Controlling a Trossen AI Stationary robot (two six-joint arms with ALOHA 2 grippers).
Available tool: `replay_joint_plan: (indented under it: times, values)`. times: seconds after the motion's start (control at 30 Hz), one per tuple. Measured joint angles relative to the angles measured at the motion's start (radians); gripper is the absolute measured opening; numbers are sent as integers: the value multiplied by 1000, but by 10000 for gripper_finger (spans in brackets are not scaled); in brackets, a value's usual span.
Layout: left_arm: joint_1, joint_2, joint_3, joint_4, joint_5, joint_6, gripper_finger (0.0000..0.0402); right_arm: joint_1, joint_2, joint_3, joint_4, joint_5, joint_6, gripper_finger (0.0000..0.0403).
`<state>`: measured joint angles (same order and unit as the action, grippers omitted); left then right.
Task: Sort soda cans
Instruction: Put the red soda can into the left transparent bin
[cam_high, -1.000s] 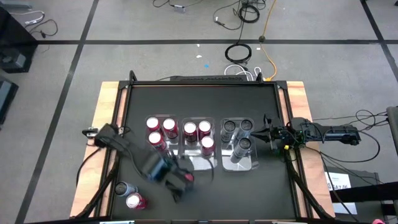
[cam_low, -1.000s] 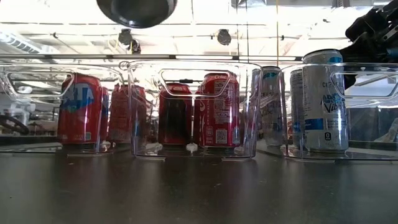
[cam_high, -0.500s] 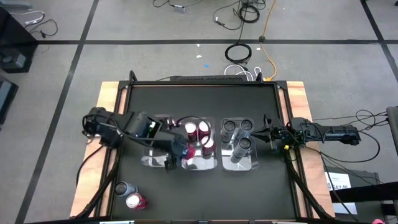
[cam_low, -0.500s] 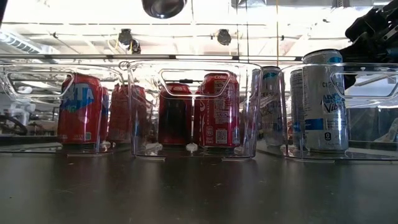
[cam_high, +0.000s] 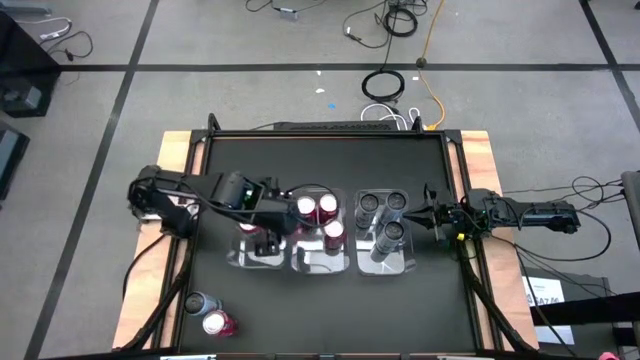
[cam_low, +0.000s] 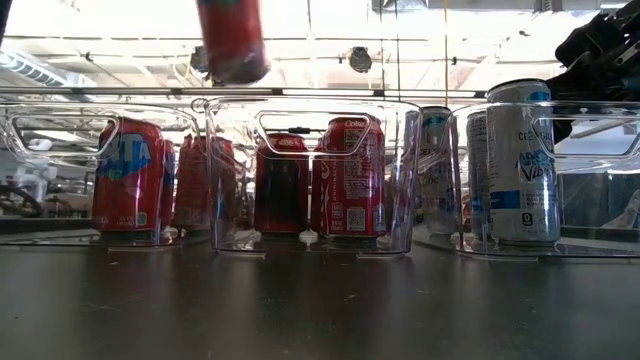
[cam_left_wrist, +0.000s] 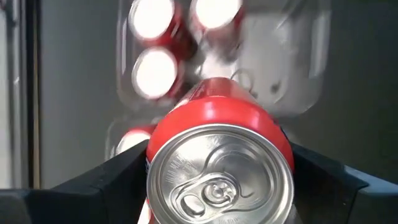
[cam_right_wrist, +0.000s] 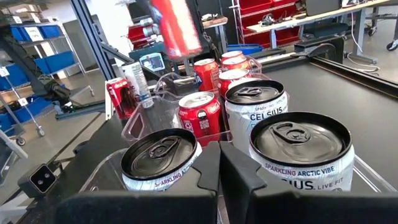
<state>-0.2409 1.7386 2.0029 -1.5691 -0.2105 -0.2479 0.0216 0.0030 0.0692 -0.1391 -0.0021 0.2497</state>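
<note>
My left gripper (cam_high: 268, 228) is shut on a red soda can (cam_low: 232, 40) in the air over the left clear bin (cam_high: 245, 258). That bin holds red cans (cam_low: 128, 178), partly hidden under the arm in the high view. Three red cans (cam_high: 318, 210) stand in the middle bin and three grey-silver cans (cam_high: 385, 215) in the right bin. One grey can (cam_high: 200, 303) and one red can (cam_high: 218, 323) stand on the table near its near-left corner. My right gripper (cam_high: 432, 212) waits, shut, just right of the right bin. My left gripper pinches the red can's side wall (cam_left_wrist: 163, 134) between its two fingers (cam_left_wrist: 106, 180), one on each side, just below the silver top (cam_left_wrist: 221, 180). The fingers come from above, pointing down along the can. The can hangs nearly upright, lifted clear above the bins.
The three clear bins (cam_low: 300, 120) stand side by side across the middle of the black table (cam_high: 320, 160). Wooden borders run along the table's left and right edges (cam_high: 170, 180). Bare table lies on the far side and on the near side, right of the two loose cans.
My left gripper has carried the red can from the table's near part toward the far edge and a little left, over the left bin. The can has turned only a little and is now nearly upright.
</note>
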Motion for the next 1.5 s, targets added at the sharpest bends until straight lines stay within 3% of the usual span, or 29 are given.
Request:
replay_joint_plan:
  times: [0.23,0.37,0.67,0.93,1.5]
  values:
    - [68,-134,-328,100,-13,3,326,0,0,0,0,0,0,4]
    - [101,-196,-496,233,47,3,326,0,0,0,0,0,0,4]
    - [124,-230,-697,344,101,-6,326,0,0,0,0,0,0,4]
    - [130,-230,-813,453,111,-7,326,0,0,0,0,0,0,4]
    - [190,-225,-818,505,176,-8,326,0,0,0,0,0,0,4]
